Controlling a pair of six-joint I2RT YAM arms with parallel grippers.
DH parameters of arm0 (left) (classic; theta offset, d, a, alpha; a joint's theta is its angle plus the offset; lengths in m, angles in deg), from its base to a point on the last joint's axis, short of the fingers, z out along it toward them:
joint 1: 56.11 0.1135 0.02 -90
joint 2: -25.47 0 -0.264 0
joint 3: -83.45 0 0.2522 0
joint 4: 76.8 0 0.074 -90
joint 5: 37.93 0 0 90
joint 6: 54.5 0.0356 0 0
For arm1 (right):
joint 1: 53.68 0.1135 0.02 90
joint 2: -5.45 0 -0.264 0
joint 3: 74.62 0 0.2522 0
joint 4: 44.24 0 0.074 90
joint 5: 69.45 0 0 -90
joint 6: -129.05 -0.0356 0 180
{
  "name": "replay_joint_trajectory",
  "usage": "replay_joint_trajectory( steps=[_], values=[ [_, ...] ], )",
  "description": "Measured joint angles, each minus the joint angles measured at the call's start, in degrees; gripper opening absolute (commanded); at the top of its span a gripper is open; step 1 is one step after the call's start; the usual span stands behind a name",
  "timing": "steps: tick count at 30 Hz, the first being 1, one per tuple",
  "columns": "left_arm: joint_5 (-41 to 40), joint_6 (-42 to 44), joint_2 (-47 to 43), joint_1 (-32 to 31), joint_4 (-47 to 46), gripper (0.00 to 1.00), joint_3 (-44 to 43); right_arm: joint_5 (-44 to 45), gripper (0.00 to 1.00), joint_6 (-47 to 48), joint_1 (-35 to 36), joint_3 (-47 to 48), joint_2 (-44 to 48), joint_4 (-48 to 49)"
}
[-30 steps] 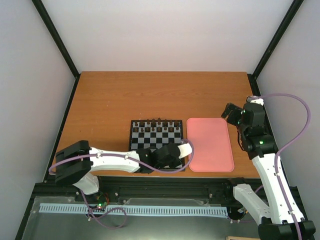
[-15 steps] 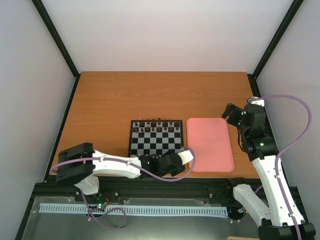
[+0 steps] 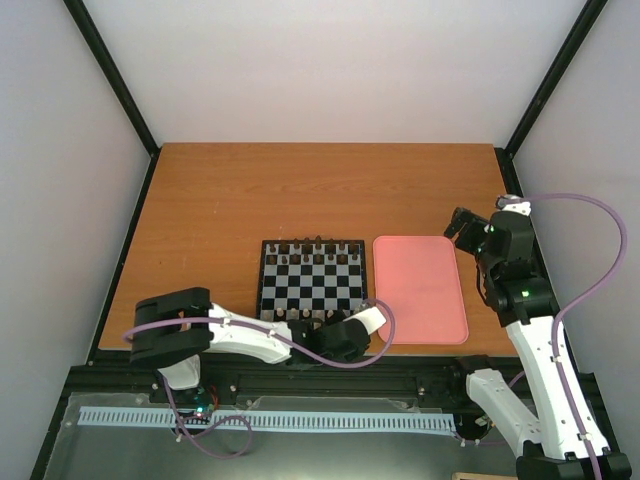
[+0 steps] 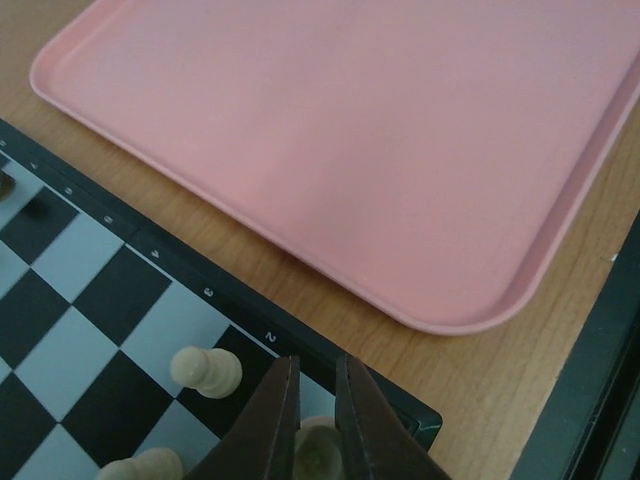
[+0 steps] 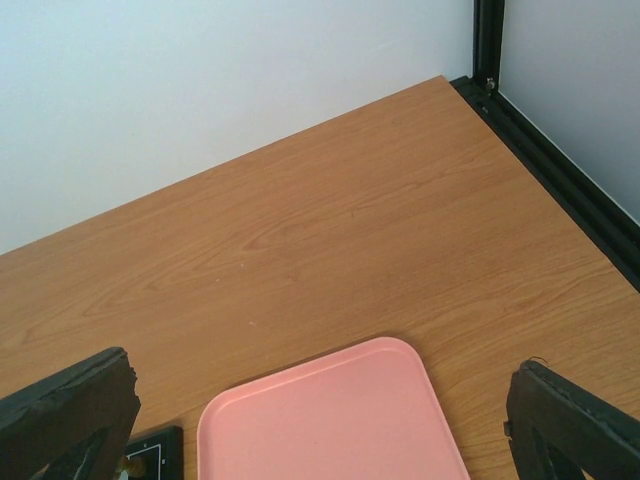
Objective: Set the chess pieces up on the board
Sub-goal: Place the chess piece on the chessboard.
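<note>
Left gripper: narrow, its fingers closed on the corner piece at the near right corner of the board.
Right gripper: spread wide, holding nothing, near the desk's right edge.
Writing: 2, 3 and 4 on the board's black border.
Chess pieces: three cream ones in the left wrist view.
Board: one, at the middle of the desk's near edge.
Pink tray: one, just right of the board.

Board on table, tray just right of it, chess pieces along board's near rows.
</note>
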Motion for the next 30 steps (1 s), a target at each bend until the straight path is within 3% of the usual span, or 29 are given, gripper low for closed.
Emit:
replay_joint_trajectory(
  steps=[7, 30],
  values=[
    [-0.6, -1.3, 4.9, 0.0, -2.9, 0.01, 0.4, -0.2, 1.00, 0.0, 0.0, -0.2, 0.4, 0.0],
    [-2.9, -2.1, 5.7, 0.0, -4.7, 0.01, 0.6, -1.1, 1.00, -0.2, 0.0, -0.6, 0.6, 0.0]
  ],
)
